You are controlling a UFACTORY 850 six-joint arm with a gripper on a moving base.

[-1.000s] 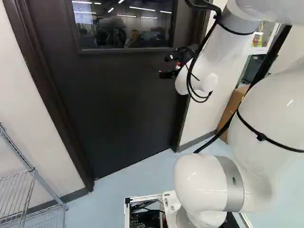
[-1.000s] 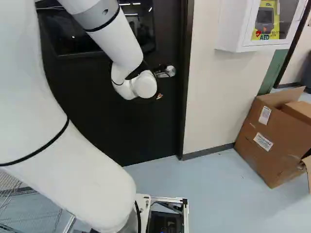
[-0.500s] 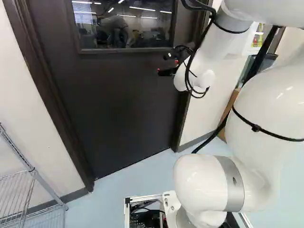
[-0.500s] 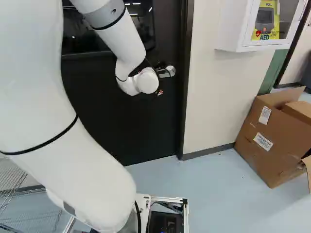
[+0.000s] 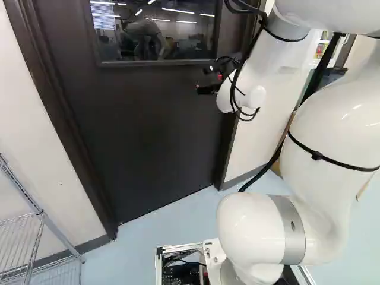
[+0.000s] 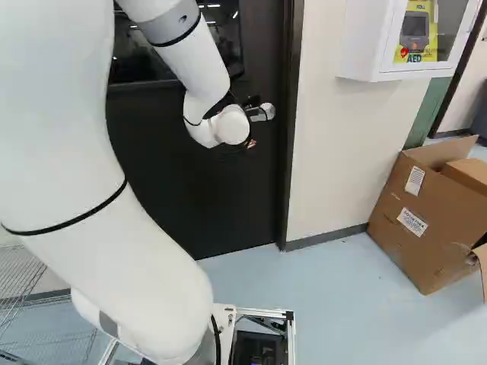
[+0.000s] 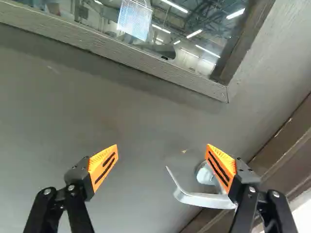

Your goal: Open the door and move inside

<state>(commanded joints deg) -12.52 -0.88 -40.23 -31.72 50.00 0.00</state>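
My tool [image 7: 162, 148] is spread wide at the shut door [image 5: 148, 130], lever handle [image 7: 204, 200] near its latch-side edge, below the window [image 5: 157, 35], presumably so the fingers [image 7: 103, 165] can straddle it before pushing down.

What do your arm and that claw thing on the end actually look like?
My arm is glossy white with rounded joints, grey bands, thin black straps and loose black cables running alongside. The gripper is black, with two jointed fingers and wedge-shaped orange pads marked by dark slots.
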